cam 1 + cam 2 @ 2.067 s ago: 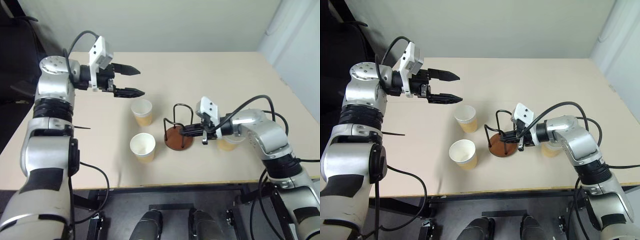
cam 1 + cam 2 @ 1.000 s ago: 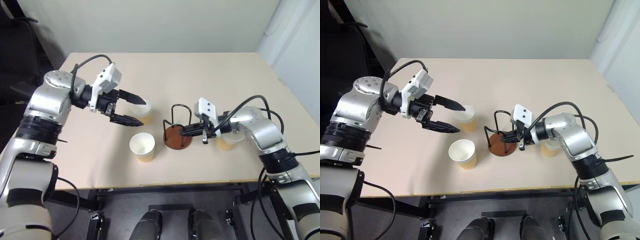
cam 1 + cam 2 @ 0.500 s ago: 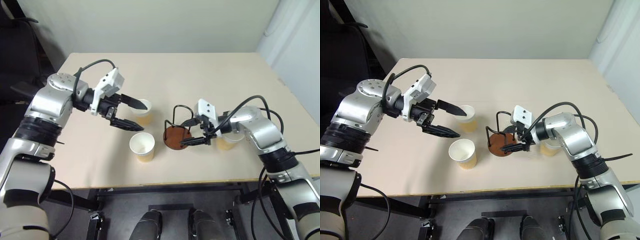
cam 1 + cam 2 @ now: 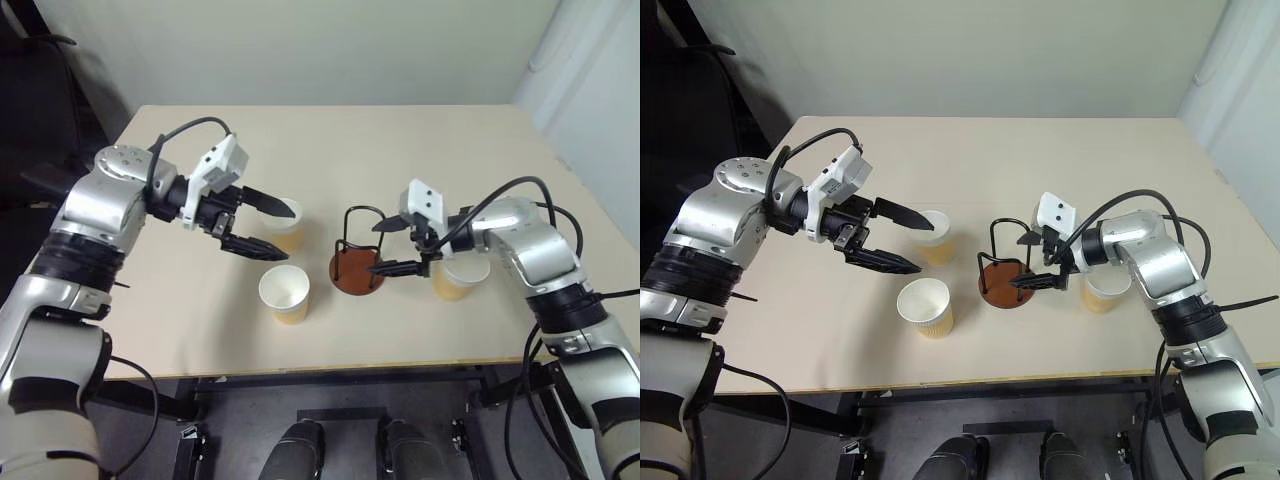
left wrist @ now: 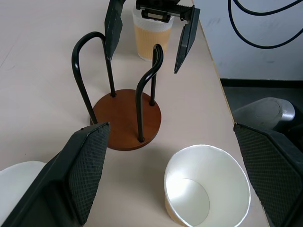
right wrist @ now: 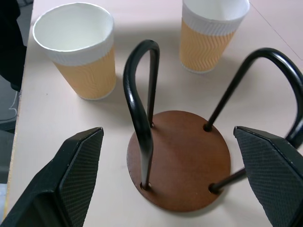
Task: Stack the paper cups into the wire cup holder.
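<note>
- From head height, we are looking down over the table (image 4: 420, 150).
- Both wrist cameras are facing the wire cup holder (image 5: 124, 113) closely, from opposite sides.

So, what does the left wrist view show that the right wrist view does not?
Left wrist view adds: a third tan-and-white paper cup beyond the black wire cup holder with its round reddish-brown base, and the open left tool. Right wrist view adds: the far cup's ribbed tan side. Shared: that holder, the near cup, the open right tool.
</note>
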### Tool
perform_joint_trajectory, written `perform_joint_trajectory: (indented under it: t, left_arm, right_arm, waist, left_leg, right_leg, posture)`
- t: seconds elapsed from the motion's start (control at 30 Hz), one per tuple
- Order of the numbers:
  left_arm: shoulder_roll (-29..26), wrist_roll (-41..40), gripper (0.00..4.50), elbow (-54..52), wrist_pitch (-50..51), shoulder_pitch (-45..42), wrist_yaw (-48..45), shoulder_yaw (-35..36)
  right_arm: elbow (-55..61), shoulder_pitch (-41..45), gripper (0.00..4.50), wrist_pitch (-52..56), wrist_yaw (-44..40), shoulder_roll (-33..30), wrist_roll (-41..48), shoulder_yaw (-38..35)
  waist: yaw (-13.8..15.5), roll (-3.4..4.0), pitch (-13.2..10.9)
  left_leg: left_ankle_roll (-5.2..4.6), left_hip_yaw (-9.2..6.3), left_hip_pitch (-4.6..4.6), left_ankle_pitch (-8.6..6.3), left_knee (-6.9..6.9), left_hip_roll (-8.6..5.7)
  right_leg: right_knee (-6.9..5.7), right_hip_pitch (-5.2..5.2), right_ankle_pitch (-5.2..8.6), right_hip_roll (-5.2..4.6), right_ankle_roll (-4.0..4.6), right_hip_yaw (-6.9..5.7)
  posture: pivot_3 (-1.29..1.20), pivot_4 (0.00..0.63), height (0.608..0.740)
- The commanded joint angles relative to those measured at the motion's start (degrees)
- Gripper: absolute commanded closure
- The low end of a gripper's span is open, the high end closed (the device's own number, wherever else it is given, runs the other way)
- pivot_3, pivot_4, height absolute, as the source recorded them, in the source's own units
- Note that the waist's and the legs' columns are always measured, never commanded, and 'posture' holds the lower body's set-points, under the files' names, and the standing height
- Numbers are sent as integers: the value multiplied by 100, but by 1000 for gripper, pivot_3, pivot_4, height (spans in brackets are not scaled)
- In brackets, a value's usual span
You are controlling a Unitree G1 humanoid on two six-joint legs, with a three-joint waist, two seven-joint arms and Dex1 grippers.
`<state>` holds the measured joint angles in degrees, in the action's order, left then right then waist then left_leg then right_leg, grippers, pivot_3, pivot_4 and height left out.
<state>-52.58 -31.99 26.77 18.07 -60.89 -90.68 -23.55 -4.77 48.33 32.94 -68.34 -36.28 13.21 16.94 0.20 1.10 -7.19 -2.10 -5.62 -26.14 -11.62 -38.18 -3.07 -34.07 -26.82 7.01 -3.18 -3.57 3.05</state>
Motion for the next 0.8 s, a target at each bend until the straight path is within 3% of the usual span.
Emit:
perform_joint_trajectory:
  t: [0.03,0.6,0.8]
  left_arm:
    - [3,-29,0,-10,-97,-179,-182,39]
    - [329,380,0,618,-351,-402,-182,267]
    - [638,2031,0,2478,-2236,-1355,455,320]
  right_arm:
    - [301,192,28,88,-56,-183,103,-308]
    - [1237,60,28,1281,-44,-1197,1104,-1438]
    - [1542,724,28,1431,260,-1026,1421,-1584]
  waist:
    - [1,0,0]
    - [8,-1,0]
    - [-2,-2,-2]
  left_leg:
    - [0,0,-1,0,0,0]
    - [1,-1,-3,-2,4,0]
    - [-4,0,-6,3,4,-2]
  right_leg:
    - [1,0,0,0,0,0]
    - [5,0,4,0,-3,0]
    - [3,-4,5,0,-5,5]
  posture:
    - [0,150,740]
    - [0,150,740]
    - [0,150,740]
